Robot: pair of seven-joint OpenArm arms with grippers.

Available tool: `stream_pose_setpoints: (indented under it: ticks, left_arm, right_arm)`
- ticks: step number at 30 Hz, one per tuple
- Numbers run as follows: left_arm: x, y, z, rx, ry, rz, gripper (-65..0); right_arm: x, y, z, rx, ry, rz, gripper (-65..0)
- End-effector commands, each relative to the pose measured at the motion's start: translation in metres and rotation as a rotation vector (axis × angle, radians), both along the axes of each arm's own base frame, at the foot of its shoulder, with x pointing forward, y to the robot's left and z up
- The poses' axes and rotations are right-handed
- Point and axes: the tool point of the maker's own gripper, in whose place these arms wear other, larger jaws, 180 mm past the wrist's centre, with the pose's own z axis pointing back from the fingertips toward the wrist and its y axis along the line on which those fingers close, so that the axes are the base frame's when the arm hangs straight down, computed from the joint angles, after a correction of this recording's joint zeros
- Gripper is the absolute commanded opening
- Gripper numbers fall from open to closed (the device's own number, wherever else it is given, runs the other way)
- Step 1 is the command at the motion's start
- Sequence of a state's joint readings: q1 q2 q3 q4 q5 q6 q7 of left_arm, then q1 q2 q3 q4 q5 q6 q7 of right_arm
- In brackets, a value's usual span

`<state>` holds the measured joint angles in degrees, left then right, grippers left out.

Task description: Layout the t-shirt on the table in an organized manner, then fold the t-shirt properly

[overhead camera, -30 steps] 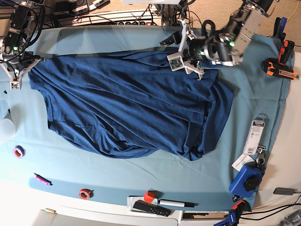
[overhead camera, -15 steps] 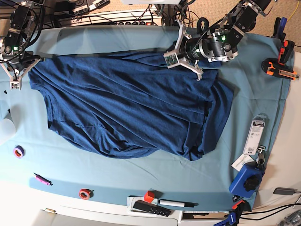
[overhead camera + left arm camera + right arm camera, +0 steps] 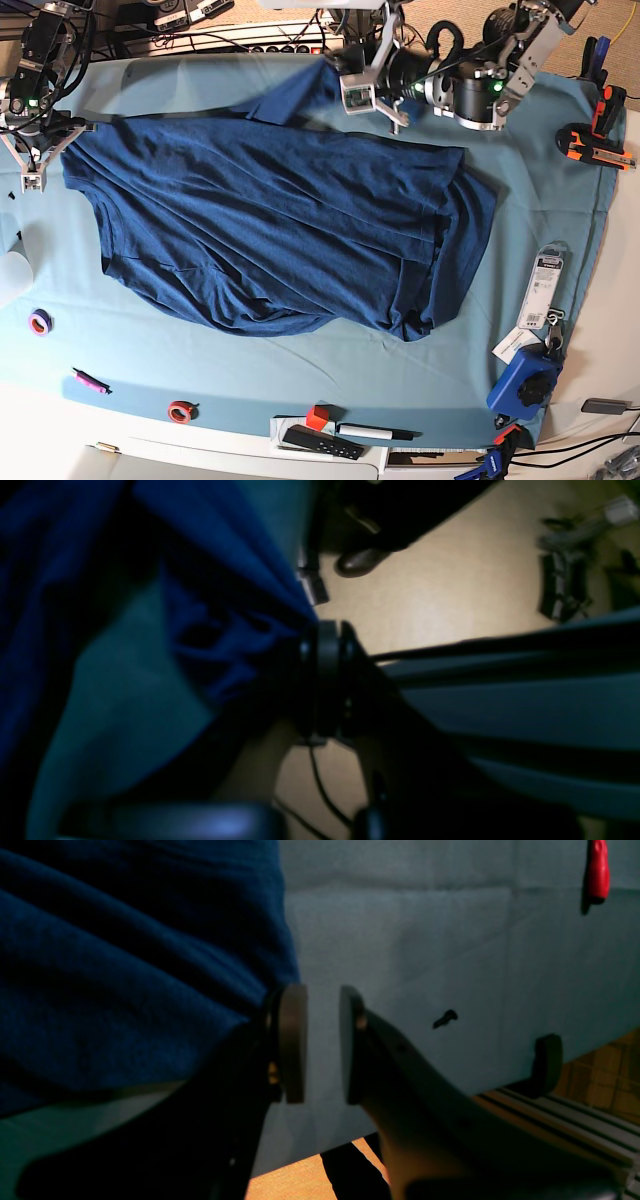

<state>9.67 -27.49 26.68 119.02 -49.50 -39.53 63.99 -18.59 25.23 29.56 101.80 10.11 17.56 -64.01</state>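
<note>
T-shirt (image 3: pixel 280 230) lies spread on bench (image 3: pixel 500 250); left hand (image 3: pixel 352 85) is clamped on its far edge to stretch it flat, right hand (image 3: pixel 315 1045) is parted beside its corner, gripping nothing.

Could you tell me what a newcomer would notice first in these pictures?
The big dark blue t-shirt sprawls wrinkled across the middle of the teal table. At the far edge the left gripper is shut on a flap of it, lifted off the cloth. The right gripper stands open at the shirt's other end.
</note>
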Motion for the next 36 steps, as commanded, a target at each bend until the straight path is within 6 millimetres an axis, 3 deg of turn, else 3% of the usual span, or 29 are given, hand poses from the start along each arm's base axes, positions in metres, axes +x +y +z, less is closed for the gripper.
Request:
stream_pose_setpoints:
  ticks: [1,7,13,17,24,29,36]
  left_arm:
    - [-0.004,-0.006,0.018,-0.062,-0.006,-0.025,-65.0]
    - [-0.031,-0.009,0.051,-0.126,0.021,-0.139,-65.0]
    - [-0.053,-0.006,0.065,-0.166,0.1,-0.231,-65.0]
    - [-0.065,-0.01,0.092,-0.302,0.194,-0.271,-65.0]
    - [-0.068,-0.011,0.1,-0.326,0.191,-0.285,-65.0]
    - [-0.077,-0.011,0.119,-0.364,0.118,-0.326,-65.0]
    - [-0.068,-0.01,0.119,-0.358,0.095,-0.301,-65.0]
  right_arm:
    - [0.008,-0.008,0.015,-0.041,-0.038,0.007,-52.7]
    - [0.008,-0.008,0.015,-0.041,-0.041,0.008,-52.7]
    - [0.009,-0.008,0.016,-0.042,-0.044,0.01,-52.7]
    - [0.011,-0.007,0.017,-0.043,-0.056,0.016,-52.7]
    - [0.02,-0.012,0.026,-0.061,-0.139,-0.013,-52.7]
    - [0.022,-0.016,0.031,-0.071,-0.185,-0.046,-52.7]
    - [0.019,-0.029,0.04,-0.124,-0.223,-0.12,-52.8]
